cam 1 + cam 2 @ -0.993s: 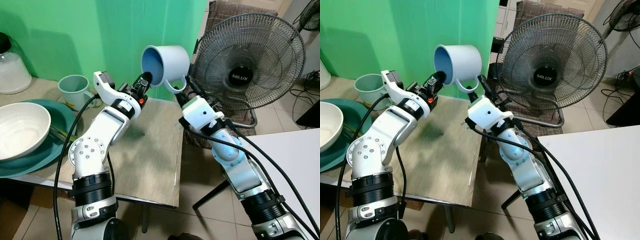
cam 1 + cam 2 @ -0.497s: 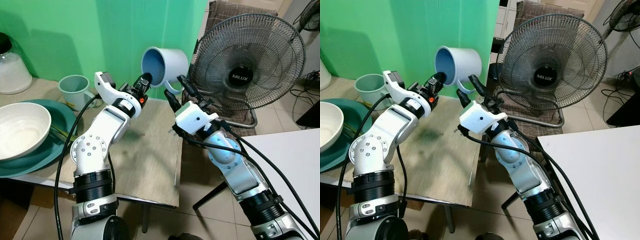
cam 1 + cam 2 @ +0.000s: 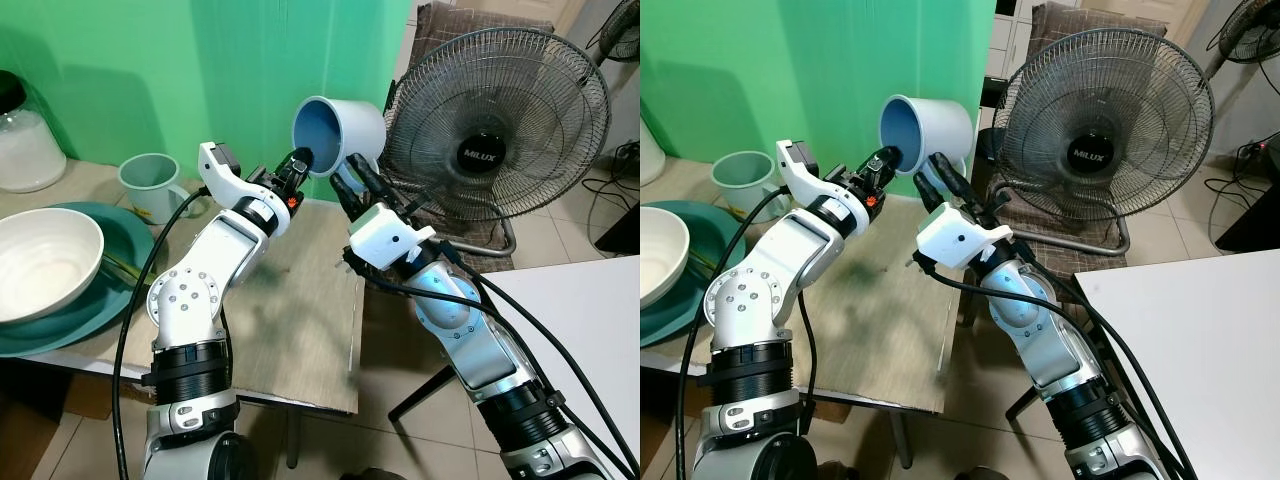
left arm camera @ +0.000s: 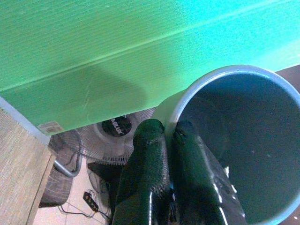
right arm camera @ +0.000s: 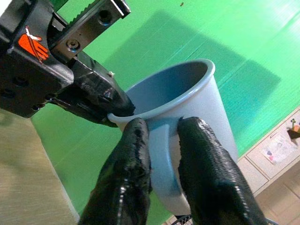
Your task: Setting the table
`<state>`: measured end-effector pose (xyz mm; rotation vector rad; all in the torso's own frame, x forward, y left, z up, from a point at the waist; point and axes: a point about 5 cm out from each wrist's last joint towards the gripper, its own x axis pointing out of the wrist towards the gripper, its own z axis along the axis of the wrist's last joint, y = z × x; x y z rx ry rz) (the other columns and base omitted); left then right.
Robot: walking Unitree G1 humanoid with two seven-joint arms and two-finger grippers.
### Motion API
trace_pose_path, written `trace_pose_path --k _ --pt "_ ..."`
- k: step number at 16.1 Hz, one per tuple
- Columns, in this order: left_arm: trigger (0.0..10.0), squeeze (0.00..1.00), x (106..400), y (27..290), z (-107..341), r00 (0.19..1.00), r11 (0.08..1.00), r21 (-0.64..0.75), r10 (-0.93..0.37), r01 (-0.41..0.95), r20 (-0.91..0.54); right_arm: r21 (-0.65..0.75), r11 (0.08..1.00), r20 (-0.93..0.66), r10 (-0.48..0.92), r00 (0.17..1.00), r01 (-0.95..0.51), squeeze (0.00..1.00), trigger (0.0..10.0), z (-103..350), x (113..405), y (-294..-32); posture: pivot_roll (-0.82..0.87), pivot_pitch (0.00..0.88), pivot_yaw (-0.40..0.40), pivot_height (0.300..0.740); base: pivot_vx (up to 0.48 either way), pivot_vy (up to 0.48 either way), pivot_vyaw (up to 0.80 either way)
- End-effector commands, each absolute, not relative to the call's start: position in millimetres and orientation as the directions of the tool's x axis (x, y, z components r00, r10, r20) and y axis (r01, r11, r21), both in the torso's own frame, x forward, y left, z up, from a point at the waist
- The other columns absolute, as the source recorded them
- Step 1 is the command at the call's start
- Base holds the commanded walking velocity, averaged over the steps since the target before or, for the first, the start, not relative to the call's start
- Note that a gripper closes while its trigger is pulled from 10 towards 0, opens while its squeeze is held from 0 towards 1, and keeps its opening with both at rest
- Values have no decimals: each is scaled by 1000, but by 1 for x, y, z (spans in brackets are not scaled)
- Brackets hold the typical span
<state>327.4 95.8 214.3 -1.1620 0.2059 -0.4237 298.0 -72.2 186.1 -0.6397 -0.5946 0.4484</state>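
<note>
In the upper middle of the left eye frame, the blue cup (image 3: 338,135) hung in the air above the far edge of the desk (image 3: 290,300), tilted with its mouth toward the left. The left end effector (image 3: 300,161) was closed on the rim of the cup, one finger inside and one outside. The right end effector (image 3: 356,182) reached up from the lower right, and its two fingers (image 5: 133,173) stood on both sides of the handle; I could not tell if they pressed it. In my judgement this was a handover. To do it well, one end effector should grip firmly before the other lets go, and the cup should be turned upright before it goes down near the white bowl (image 3: 45,260) on the teal plate (image 3: 110,300).
</note>
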Motion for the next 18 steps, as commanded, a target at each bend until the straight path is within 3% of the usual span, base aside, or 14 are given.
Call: trace_pose_path --k 1,3,4,5,7,9,10,11,17,18 --pt "0 0 328 87 217 891 338 -914 -452 223 50 -652 741 402 515 757 -158 0 0 194 301 -81 -25 24 -37 740 0 0 0" --pt "0 0 328 88 218 891 340 -913 -451 226 52 -656 741 395 501 770 -146 0 0 193 304 -83 -24 24 -38 740 0 0 0" --pt "0 0 329 89 219 894 338 -914 -444 223 54 -656 743 391 486 782 -135 0 3216 192 305 -85 -23 25 -39 740 0 0 0" --pt "0 0 329 90 219 896 337 -915 -441 222 55 -647 749 385 481 788 -141 380 10000 191 306 -85 -23 25 -39 740 0 0 0" --pt "0 0 330 91 219 897 335 -916 -438 221 57 -634 758 375 475 796 -154 1000 10000 189 306 -86 -23 25 -39 740 0 0 0" --pt "0 0 331 92 220 898 329 -918 -435 221 60 -664 736 349 464 814 -135 1000 10000 185 308 -88 -23 27 -37 740 0 0 0" --pt "0 0 331 91 221 898 328 -918 -437 222 61 -662 738 348 459 817 -133 196 10000 184 309 -88 -23 27 -37 740 0 0 0" --pt "0 0 330 91 221 897 328 -918 -437 222 61 -664 736 346 457 819 -130 0 10000 184 309 -89 -24 27 -37 740 0 0 0" --pt "0 0 331 92 221 897 321 -921 -438 223 64 -670 734 347 444 826 -113 0 10000 184 311 -91 -22 28 -38 740 0 0 0" --pt "0 0 331 92 221 896 320 -921 -439 223 65 -664 739 351 444 824 -115 0 4275 185 311 -91 -22 28 -38 740 0 0 0"
